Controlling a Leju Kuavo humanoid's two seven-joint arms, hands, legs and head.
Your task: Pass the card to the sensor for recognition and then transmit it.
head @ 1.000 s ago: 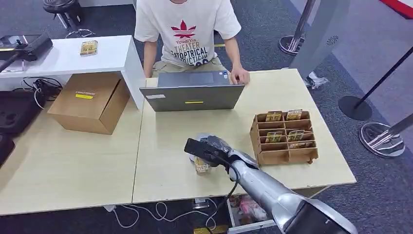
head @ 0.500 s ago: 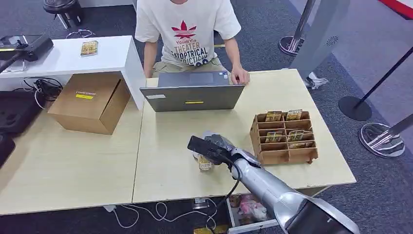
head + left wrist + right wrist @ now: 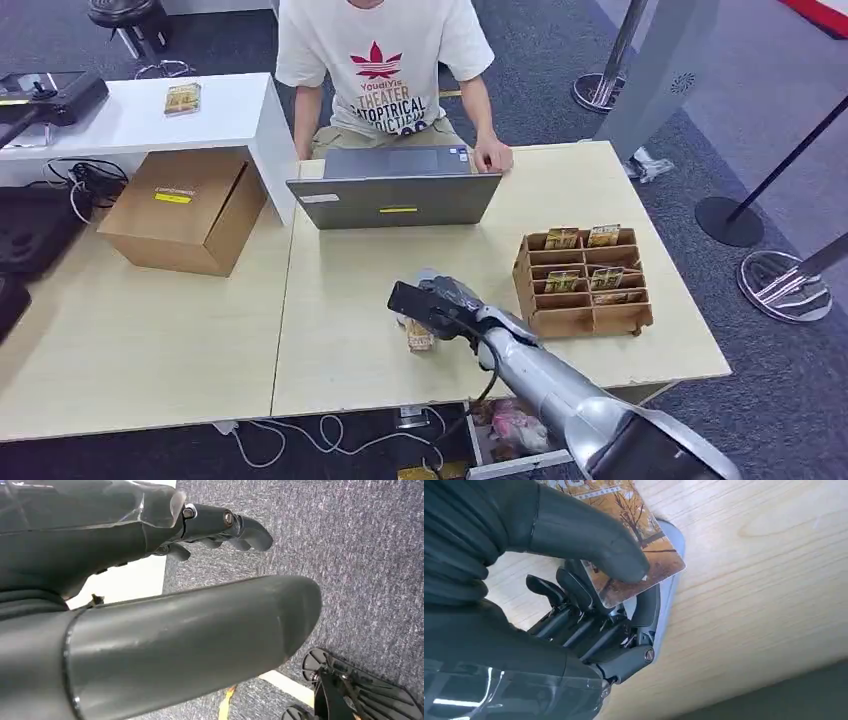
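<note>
Right hand grasps the card, thumb pressed on its printed face and fingers curled behind it; card pictures autumn trees. Card hangs low over the tabletop near the front edge, about midway between the laptop and that edge. Grey sensor lies flat on the tabletop directly behind the card in the right wrist view; card looks just above or touching it, cannot tell which from this angle. In the head view the sensor is mostly hidden by the hand. Wooden card rack stands toward the right edge, well apart from the hand, with more cards in its slots. Person in a white shirt sits at the far edge with a hand on the laptop. Cardboard box on the left tabletop. Left hand hangs over grey carpet, fingers open, holding nothing
</note>
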